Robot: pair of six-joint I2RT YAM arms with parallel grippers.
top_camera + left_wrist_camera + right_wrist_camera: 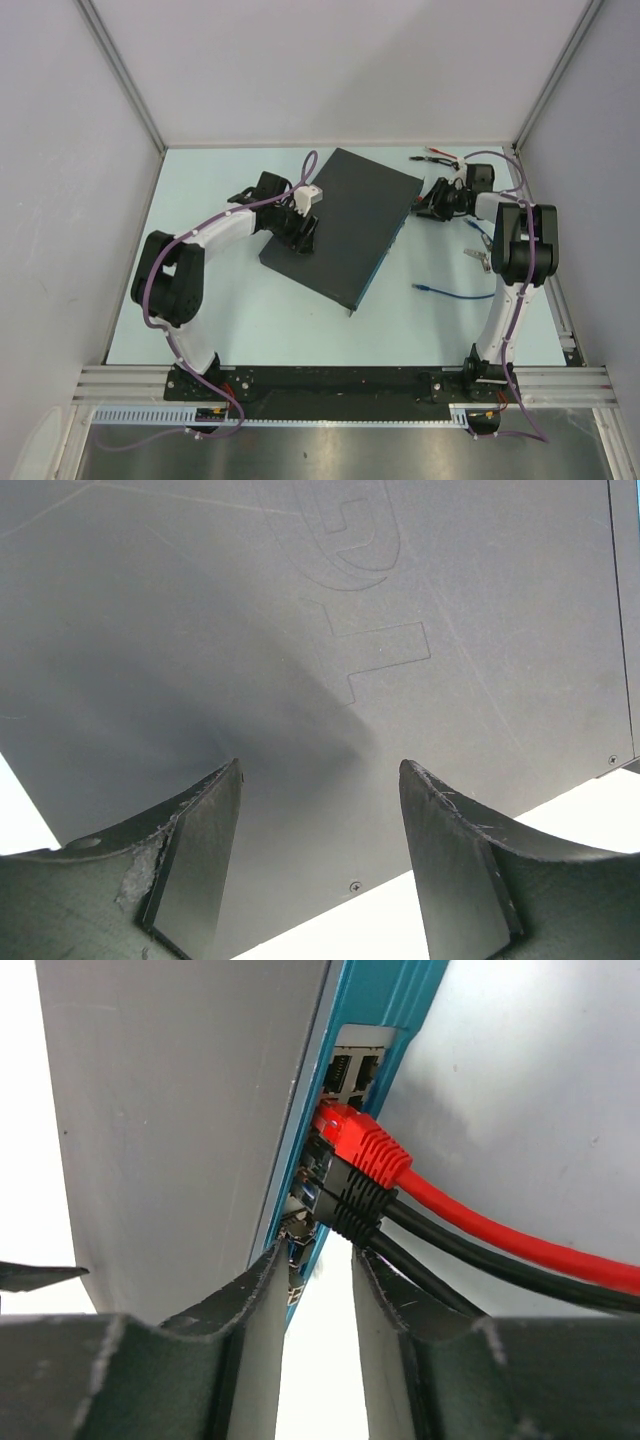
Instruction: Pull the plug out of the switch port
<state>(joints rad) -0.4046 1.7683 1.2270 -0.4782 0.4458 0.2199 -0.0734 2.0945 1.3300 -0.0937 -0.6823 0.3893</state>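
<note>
Right wrist: right gripper (318,1256), jaws barely apart, is sitting at black plug (355,1200); left gripper (320,772) is gaping over switch (300,630)

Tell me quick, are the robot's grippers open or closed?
Left gripper: open wide, empty, over the switch.
Right gripper: slightly open, empty, beside a black plug.
</note>
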